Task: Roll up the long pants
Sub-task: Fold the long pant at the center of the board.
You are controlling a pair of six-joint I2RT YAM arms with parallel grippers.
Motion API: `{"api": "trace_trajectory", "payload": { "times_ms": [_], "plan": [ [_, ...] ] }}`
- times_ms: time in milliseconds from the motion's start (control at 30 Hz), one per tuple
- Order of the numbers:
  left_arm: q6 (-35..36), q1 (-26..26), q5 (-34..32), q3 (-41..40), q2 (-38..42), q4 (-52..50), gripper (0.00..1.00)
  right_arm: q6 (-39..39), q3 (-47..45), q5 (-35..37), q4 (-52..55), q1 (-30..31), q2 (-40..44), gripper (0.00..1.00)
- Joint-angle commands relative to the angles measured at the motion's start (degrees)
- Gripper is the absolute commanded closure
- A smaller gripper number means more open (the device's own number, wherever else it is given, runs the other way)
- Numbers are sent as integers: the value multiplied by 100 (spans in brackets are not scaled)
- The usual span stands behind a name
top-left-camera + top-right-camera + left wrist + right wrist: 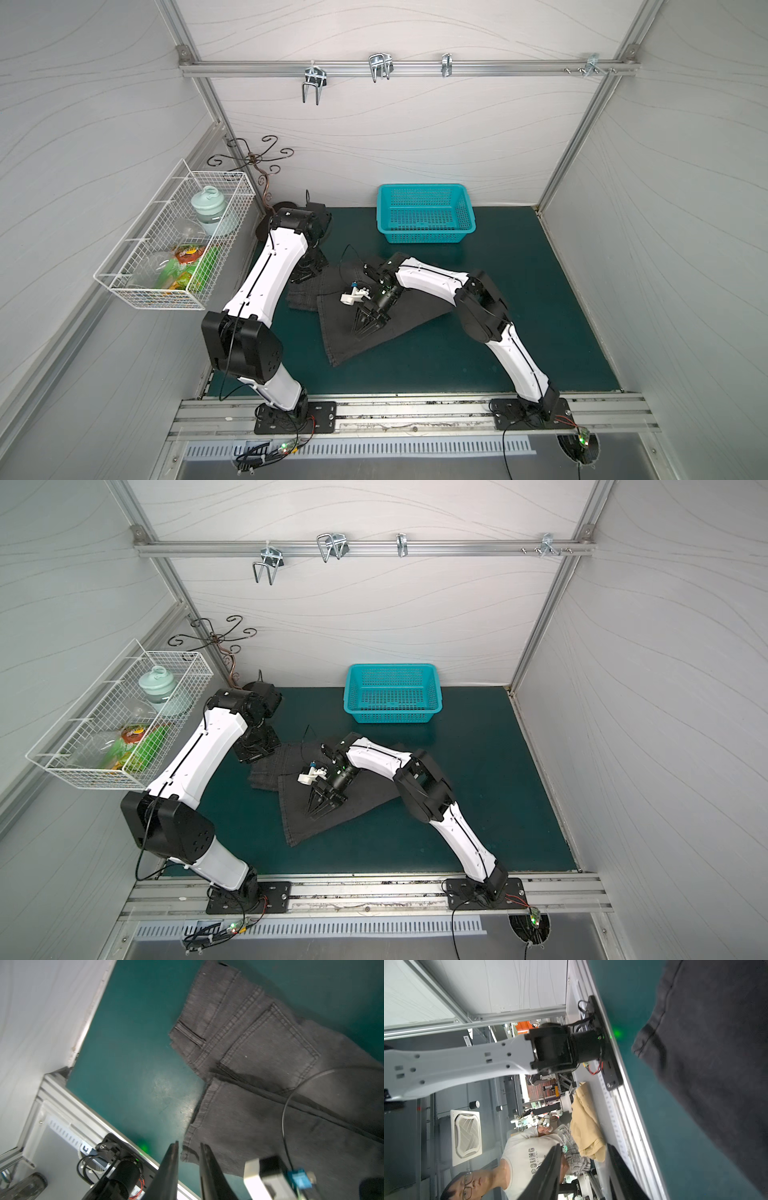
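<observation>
The long pants (pixel 345 345) (pixel 299 820) lie folded on the green mat, dark charcoal grey, with a leg end doubled over toward the front left. The left wrist view shows the waistband and the stitched back pocket (pixel 270 1051). My left gripper (pixel 189 1145) hovers by the waistband end (pixel 302 277), jaws a narrow gap apart with nothing between them. My right gripper (pixel 363 330) (pixel 318 810) is over the middle of the folded leg, pointing to the front. Its fingers (pixel 583 1147) are spread and empty, with the pants' edge (pixel 716 1043) off to one side.
A teal plastic basket (pixel 426 214) stands at the back of the mat (pixel 519 311). A white wire basket (pixel 174 249) with a jar and snack packs hangs on the left wall. A curly metal stand (pixel 253 158) is in the back left corner. Hooks hang on a rail (pixel 380 66).
</observation>
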State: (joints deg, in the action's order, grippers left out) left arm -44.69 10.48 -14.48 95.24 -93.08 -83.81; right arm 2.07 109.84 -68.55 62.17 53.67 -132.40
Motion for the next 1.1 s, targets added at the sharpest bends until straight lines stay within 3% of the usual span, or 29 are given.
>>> {"api": "trace_trajectory", "payload": {
  "times_ms": [0, 133, 267, 400, 533, 800, 1067],
  "plan": [
    [55, -30, 764, 50, 11, 237, 74, -414, -459, 383, 565, -449, 1047, 62],
    [-92, 15, 1294, -940, 552, 738, 64, -62, -1354, 757, -29, -1524, 1989, 62],
    [60, 9, 1957, -2636, 1709, 1930, 48, 195, -1628, 898, -324, -2473, 2464, 62],
    [-159, -96, 2794, -4337, 3080, 3427, 39, 184, -1573, 990, -286, -2695, 2530, 63],
    [-239, -133, 2897, -5225, 3737, 4000, 32, 180, -1552, 929, -273, -2677, 2552, 63],
    [-223, -170, 2926, -5845, 3409, 4939, 29, 181, -1535, 990, -251, -2678, 2533, 63],
    [444, -362, 1967, -5039, 2699, 3522, 27, 154, -1461, 1099, -156, -2695, 2365, 63]
  ]
}}
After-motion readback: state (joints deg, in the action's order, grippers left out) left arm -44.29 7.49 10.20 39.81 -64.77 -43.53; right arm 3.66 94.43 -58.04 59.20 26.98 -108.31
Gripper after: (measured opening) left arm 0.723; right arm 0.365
